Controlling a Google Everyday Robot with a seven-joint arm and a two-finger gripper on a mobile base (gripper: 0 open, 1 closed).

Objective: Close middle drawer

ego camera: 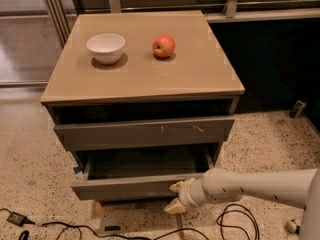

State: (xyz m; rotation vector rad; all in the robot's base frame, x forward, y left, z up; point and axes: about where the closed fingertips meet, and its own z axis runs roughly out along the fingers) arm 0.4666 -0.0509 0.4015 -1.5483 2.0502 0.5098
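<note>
The middle drawer is a wide grey-brown drawer with a plain front, pulled part way out of the cabinet. Its grey interior shows as a shallow dark strip. Above it sits the scratched grey drawer front. My gripper comes in from the right on a white arm, with its pale fingertips against the right part of the middle drawer's front. Nothing is held between the fingers.
A white bowl and a red apple sit on the cabinet top. Black cables lie on the speckled floor in front. A dark wall stands at the right, with a small object on the floor beside it.
</note>
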